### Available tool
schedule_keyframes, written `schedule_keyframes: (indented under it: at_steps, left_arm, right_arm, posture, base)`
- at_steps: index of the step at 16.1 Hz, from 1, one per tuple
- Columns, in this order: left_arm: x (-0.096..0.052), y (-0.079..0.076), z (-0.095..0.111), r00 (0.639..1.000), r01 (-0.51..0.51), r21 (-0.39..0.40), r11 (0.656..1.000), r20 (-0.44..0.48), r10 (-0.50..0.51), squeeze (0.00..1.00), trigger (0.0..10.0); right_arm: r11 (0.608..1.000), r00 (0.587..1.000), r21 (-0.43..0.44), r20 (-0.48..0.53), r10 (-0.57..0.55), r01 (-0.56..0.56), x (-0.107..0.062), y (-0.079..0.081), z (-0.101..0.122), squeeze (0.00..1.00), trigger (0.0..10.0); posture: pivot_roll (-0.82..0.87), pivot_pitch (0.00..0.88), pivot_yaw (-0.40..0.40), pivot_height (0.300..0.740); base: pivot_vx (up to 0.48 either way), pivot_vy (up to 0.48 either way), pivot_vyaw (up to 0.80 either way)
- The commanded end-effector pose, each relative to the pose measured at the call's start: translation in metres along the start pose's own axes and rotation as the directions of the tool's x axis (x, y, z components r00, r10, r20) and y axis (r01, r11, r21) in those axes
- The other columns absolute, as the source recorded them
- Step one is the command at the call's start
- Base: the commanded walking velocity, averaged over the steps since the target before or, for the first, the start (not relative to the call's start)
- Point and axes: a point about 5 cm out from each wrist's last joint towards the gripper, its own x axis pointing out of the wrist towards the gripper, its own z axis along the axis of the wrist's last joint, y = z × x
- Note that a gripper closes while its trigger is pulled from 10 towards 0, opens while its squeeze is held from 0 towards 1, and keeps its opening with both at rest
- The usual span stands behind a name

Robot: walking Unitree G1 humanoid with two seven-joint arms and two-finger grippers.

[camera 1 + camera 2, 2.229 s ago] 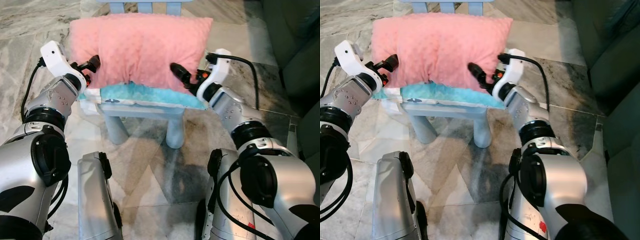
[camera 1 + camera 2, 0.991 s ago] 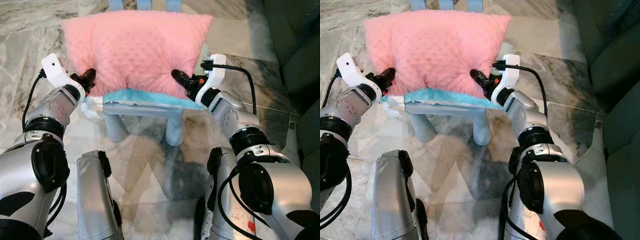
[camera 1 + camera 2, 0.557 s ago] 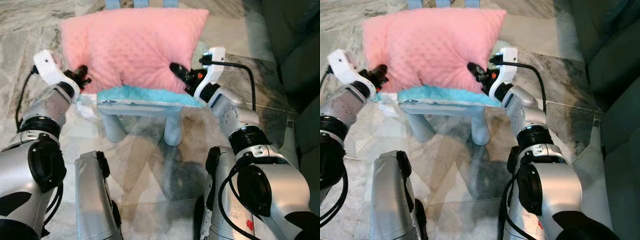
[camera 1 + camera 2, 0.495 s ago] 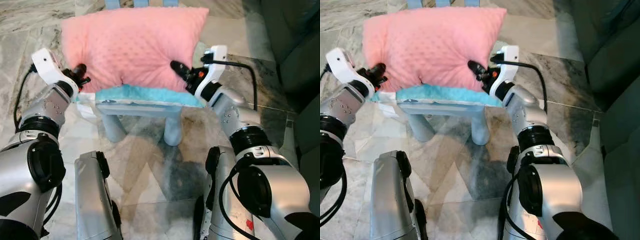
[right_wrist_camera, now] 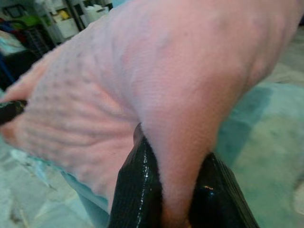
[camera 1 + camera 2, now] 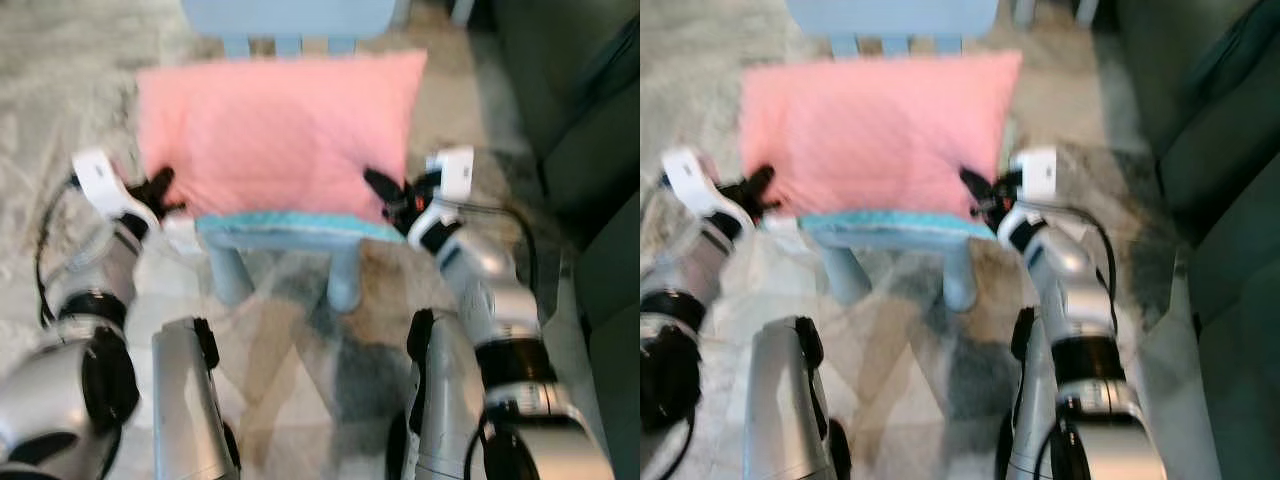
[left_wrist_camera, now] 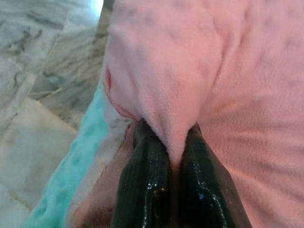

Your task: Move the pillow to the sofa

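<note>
A pink dotted pillow [image 6: 275, 130] hangs just above the teal cushion [image 6: 290, 228] of a small light-blue chair [image 6: 290, 15], and I hold it from both sides. My left gripper [image 6: 160, 190] is at the pillow's lower left corner. In the left wrist view it [image 7: 173, 156] is shut on a pinched fold of the pink fabric [image 7: 213, 71]. At the lower right corner my right gripper [image 6: 380, 190] is likewise shut on a fold [image 5: 180, 95]. The head views are blurred.
A dark green sofa [image 6: 590, 150] stands along the right side. The marble floor [image 6: 60, 90] lies to the left and around the chair legs [image 6: 345, 280]. My own silver legs [image 6: 185, 400] show at the bottom.
The whole picture has shifted and blurred, so the camera has moved; the chair's back now shows above the pillow. Both grippers stay shut on the pillow's lower corners.
</note>
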Motion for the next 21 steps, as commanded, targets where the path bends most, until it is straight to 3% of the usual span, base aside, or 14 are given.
schedule_keyframes:
  at_steps: [1, 5, 7, 10, 13, 14, 15, 16, 17, 18, 19, 21]
  left_arm:
    - [-0.009, 0.009, -0.002, 0.998, -0.041, 0.007, 0.999, 0.054, 0.041, 0.0, 0.0]
    - [-0.014, 0.003, -0.021, 0.995, -0.065, 0.025, 0.998, 0.076, 0.063, 0.0, 0.0]
    - [-0.012, -0.003, -0.015, 0.988, -0.078, 0.061, 0.995, 0.141, 0.069, 0.0, 0.0]
    - [-0.008, -0.016, 0.0, 0.974, -0.064, 0.084, 0.994, 0.224, 0.044, 0.0, 0.0]
    - [-0.021, -0.047, -0.021, 0.974, 0.045, 0.119, 0.992, 0.214, -0.07, 0.0, 0.0]
    - [-0.03, -0.055, -0.03, 0.974, 0.073, 0.124, 0.99, 0.204, -0.098, 0.0, 0.0]
    - [-0.038, -0.064, -0.04, 0.976, 0.092, 0.13, 0.987, 0.184, -0.116, 0.0, 0.0]
    - [-0.04, -0.067, -0.045, 0.977, 0.097, 0.137, 0.986, 0.176, -0.12, 0.0, 0.0]
    - [-0.043, -0.071, -0.052, 0.981, 0.103, 0.142, 0.984, 0.151, -0.125, 0.0, 2.2]
    - [-0.044, -0.074, -0.056, 0.984, 0.104, 0.132, 0.986, 0.129, -0.121, 0.0, 8.9]
    - [-0.045, -0.079, -0.058, 0.987, 0.105, 0.124, 0.987, 0.105, -0.119, 0.0, 10.0]
    - [-0.044, -0.084, -0.056, 0.988, 0.11, 0.121, 0.987, 0.099, -0.122, 0.0, 10.0]
  right_arm:
    - [0.997, 0.999, -0.074, 0.026, -0.029, 0.031, -0.009, 0.001, 0.004, 0.0, 0.0]
    - [0.993, 0.996, -0.082, -0.004, -0.091, 0.09, -0.018, 0.003, -0.011, 0.0, 0.0]
    - [0.989, 0.994, -0.107, -0.012, -0.105, 0.103, -0.021, 0.009, -0.016, 0.0, 0.0]
    - [0.975, 0.986, -0.145, 0.026, -0.167, 0.169, -0.027, 0.006, -0.01, 0.0, 0.0]
    - [0.957, 0.97, -0.163, 0.029, -0.24, 0.242, -0.045, 0.012, -0.012, 0.0, 0.0]
    - [0.945, 0.961, -0.177, 0.013, -0.276, 0.274, -0.052, 0.013, -0.014, 0.0, 4.4]
    - [0.928, 0.95, -0.212, -0.001, -0.313, 0.305, -0.059, 0.015, -0.015, 0.0, 10.0]
    - [0.921, 0.944, -0.219, -0.007, -0.33, 0.321, -0.061, 0.015, -0.016, 0.0, 10.0]
    - [0.904, 0.93, -0.236, -0.007, -0.369, 0.357, -0.064, 0.015, -0.014, 0.0, 10.0]
    - [0.886, 0.917, -0.257, -0.002, -0.4, 0.386, -0.066, 0.014, -0.013, 0.0, 10.0]
    - [0.877, 0.909, -0.265, -0.011, -0.417, 0.4, -0.067, 0.014, -0.013, 0.0, 10.0]
    - [0.865, 0.897, -0.264, 0.006, -0.441, 0.427, -0.063, 0.008, -0.006, 0.0, 10.0]
  posture:
    - [-0.11, 0.0, 0.04, 0.387]
    - [-0.12, 0.0, 0.041, 0.387]
    - [-0.13, 0.0, 0.037, 0.387]
    - [-0.14, 0.0, 0.042, 0.387]
    - [-0.13, 0.0, 0.052, 0.387]
    - [-0.14, 0.0, 0.057, 0.387]
    - [-0.15, 0.0, 0.056, 0.387]
    - [-0.15, 0.0, 0.055, 0.387]
    - [-0.16, 0.0, 0.052, 0.387]
    - [-0.16, 0.0, 0.051, 0.387]
    - [-0.16, 0.0, 0.051, 0.387]
    - [-0.16, 0.0, 0.048, 0.387]
  base:
    - [0.0, 0.0, 0.0]
    - [0.0, 0.0, 0.0]
    - [0.0, 0.0, 0.0]
    - [0.0, 0.0, 0.0]
    - [0.0, 0.0, 0.0]
    - [0.0, 0.0, 0.0]
    - [0.0, 0.0, 0.0]
    - [0.0, 0.0, 0.0]
    - [0.0, 0.0, 0.0]
    - [0.0, 0.0, 0.0]
    - [0.0, 0.0, 0.0]
    - [0.0, 0.0, 0.0]
